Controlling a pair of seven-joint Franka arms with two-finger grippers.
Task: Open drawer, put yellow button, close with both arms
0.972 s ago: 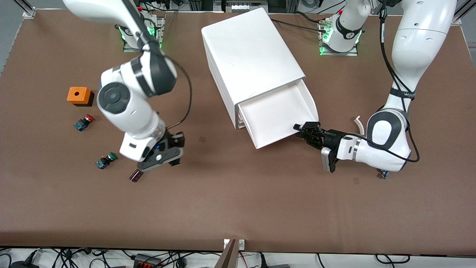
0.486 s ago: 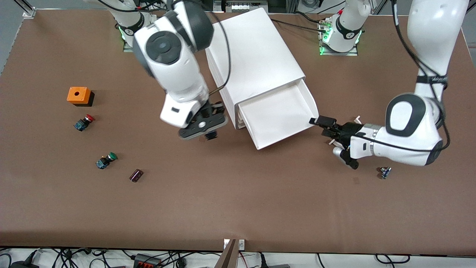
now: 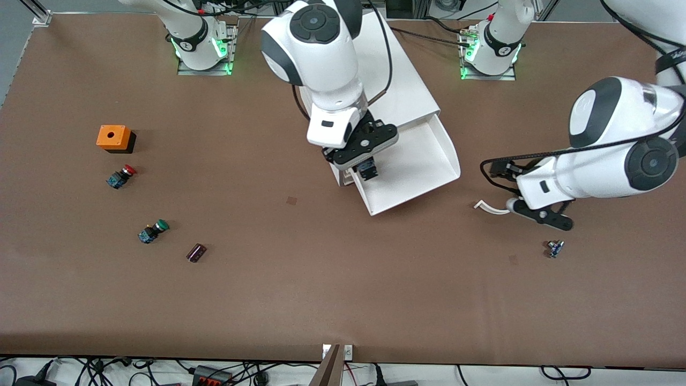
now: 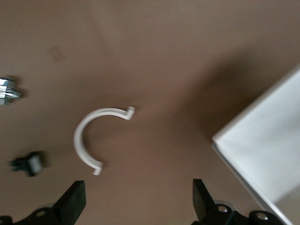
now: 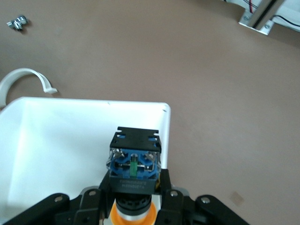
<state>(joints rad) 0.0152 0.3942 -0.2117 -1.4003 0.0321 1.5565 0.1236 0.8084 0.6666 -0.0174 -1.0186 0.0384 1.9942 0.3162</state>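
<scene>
The uppermost drawer (image 3: 429,166) stands pulled out of the white cabinet (image 3: 399,88), and its tray is empty. My right gripper (image 3: 367,170) hangs over the drawer's corner next to the cabinet, shut on the yellow button. In the right wrist view the button (image 5: 134,165) shows its black and blue body toward the drawer (image 5: 51,154), with the yellow cap between the fingers. My left gripper (image 3: 541,215) is open and empty above the table, beside the drawer toward the left arm's end. The left wrist view shows its gripper (image 4: 136,206) with fingers wide apart and the drawer's corner (image 4: 269,154).
A white C-shaped piece (image 3: 490,207) lies on the table under my left gripper, with a small metal part (image 3: 554,249) nearer the front camera. Toward the right arm's end lie an orange box (image 3: 113,138), a red-capped button (image 3: 121,176), a green-capped button (image 3: 153,231) and a dark block (image 3: 196,252).
My right gripper swung from beside the green-capped button to over the open drawer. My left gripper left the drawer's front and drew back toward the left arm's end.
</scene>
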